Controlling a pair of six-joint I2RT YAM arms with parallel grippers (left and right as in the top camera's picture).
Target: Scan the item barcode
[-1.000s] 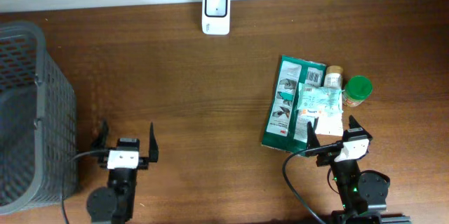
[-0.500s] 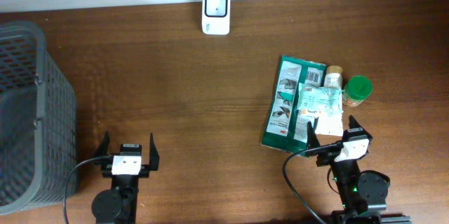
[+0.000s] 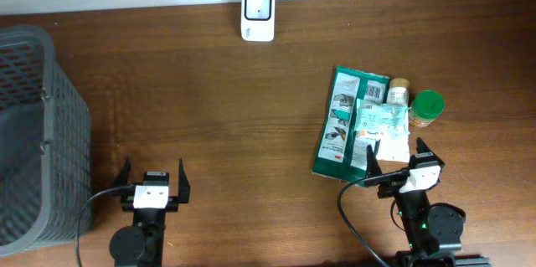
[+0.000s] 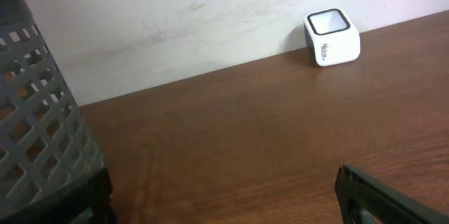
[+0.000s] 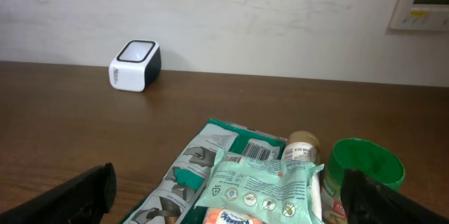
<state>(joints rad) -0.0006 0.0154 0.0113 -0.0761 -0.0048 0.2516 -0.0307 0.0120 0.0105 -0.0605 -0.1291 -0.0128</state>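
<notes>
Both my pincers spread wide and empty, the goods right in front of my right one
The pack (image 3: pixel 339 120) lies flat just beyond my right pincer (image 3: pixel 395 155), with a pale pouch (image 3: pixel 385 125) lying over its right half, near edge between my fingers (touching them or not, I cannot tell). The pack is dark green with white drawings, its barcode (image 5: pixel 256 152) face up at the far end. A green-lidded jar (image 3: pixel 427 108) stands beside the pouch. The white scanner (image 3: pixel 258 14) sits well apart by the wall; my left pincer (image 3: pixel 152 170) hangs near the basket (image 3: pixel 33 133)
</notes>
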